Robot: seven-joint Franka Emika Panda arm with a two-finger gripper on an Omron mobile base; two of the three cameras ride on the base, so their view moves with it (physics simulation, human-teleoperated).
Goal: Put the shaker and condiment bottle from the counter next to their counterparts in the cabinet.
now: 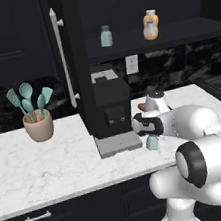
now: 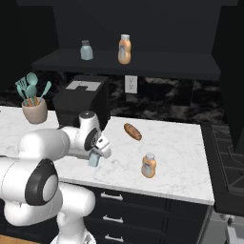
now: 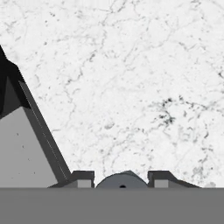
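The gripper (image 3: 122,180) pinches the little shaker (image 2: 94,159) on the white counter (image 2: 181,157). The orange bottle (image 2: 149,166) stands near it. A bread roll (image 2: 133,131) lies behind.

I see a smooth white veined-marble tabletop (image 1: 50,162). The shaker (image 2: 94,159) looks translucent plastic; the utensil pot (image 1: 39,127) is matt, clay-like.

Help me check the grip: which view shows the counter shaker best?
The right base view: the shaker hangs below the gripper, body visible. Left base view shows its lower part behind the arm; hand view, just its cap.
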